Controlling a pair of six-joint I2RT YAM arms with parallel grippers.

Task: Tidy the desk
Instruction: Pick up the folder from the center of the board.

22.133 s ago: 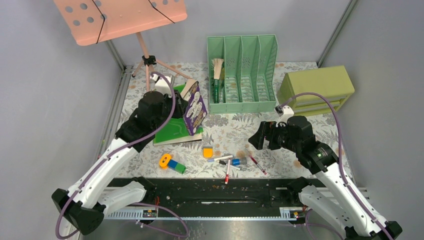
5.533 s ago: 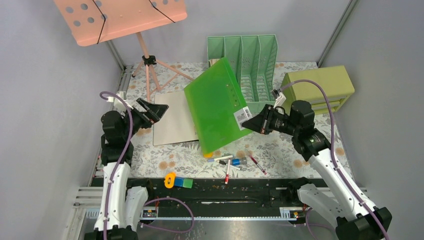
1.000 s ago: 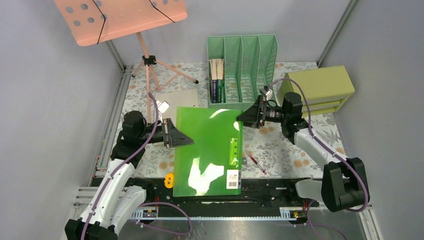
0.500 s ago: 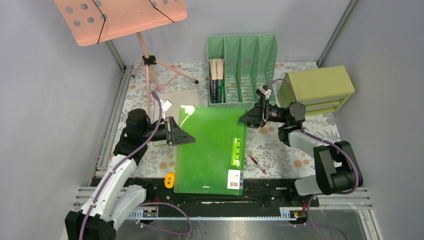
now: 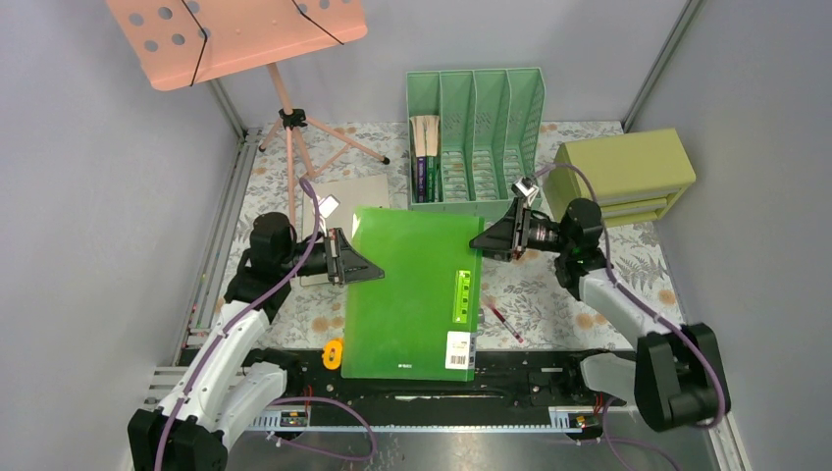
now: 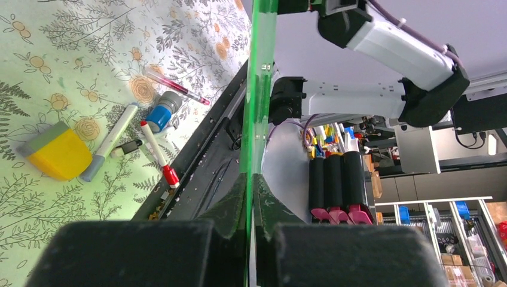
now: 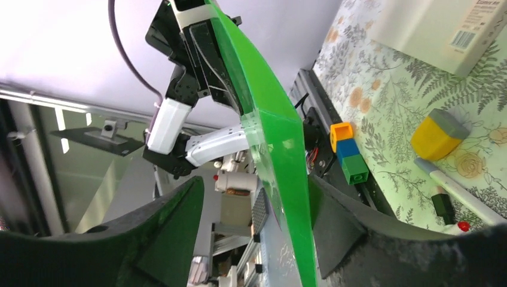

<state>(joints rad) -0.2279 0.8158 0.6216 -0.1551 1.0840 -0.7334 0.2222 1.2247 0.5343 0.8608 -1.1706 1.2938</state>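
Carefully: the left gripper (image 5: pixel 369 273) pinches the green folder (image 5: pixel 412 294) by its left edge, above the desk (image 5: pixel 538 287); the right gripper (image 5: pixel 477 240) stands spread astride its far corner. Close the right one squarely before lifting; held one-sided, the folder may swing.

- You have plain grey walls (image 5: pixel 88 196) behind and on both sides of the jaws.
- A metal corner post (image 5: pixel 659 61) rises beyond the right jaws.
- Past the left jaws you see a room with shelving (image 6: pixel 442 203) holding coloured bins (image 6: pixel 460 210).
- Light is soft and even.
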